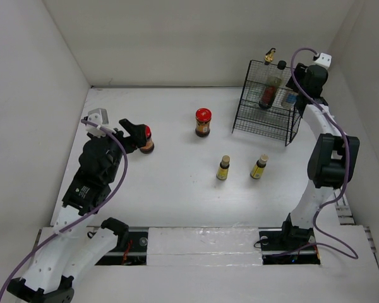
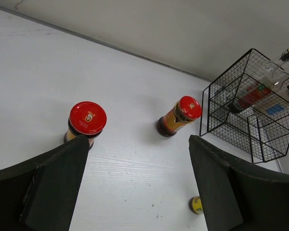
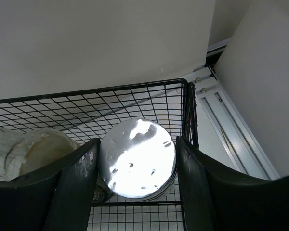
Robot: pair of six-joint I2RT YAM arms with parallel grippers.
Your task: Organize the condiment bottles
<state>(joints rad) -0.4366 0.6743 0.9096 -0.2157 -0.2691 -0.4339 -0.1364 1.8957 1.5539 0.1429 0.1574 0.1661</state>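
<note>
My left gripper [image 1: 138, 134] is open and empty; in its wrist view [image 2: 138, 144] a red-capped dark jar [image 2: 87, 120] stands just beyond the left finger, outside the jaws. It also shows in the top view [image 1: 147, 140]. A second red-capped jar [image 1: 203, 122] stands mid-table. Two small yellow bottles [image 1: 223, 168] [image 1: 259, 166] stand nearer. My right gripper [image 3: 137, 147] reaches into the black wire basket [image 1: 265, 126], its fingers against both sides of the white shaker's silver lid [image 3: 137, 161]. A clear gold-spouted bottle [image 1: 270, 58] and a red-labelled bottle [image 1: 267, 95] are in the basket.
White walls enclose the table on the left, back and right. The basket stands at the back right, close to the right wall. A pale rounded container [image 3: 36, 151] sits beside the shaker in the basket. A metal rail [image 3: 231, 110] runs along the right wall.
</note>
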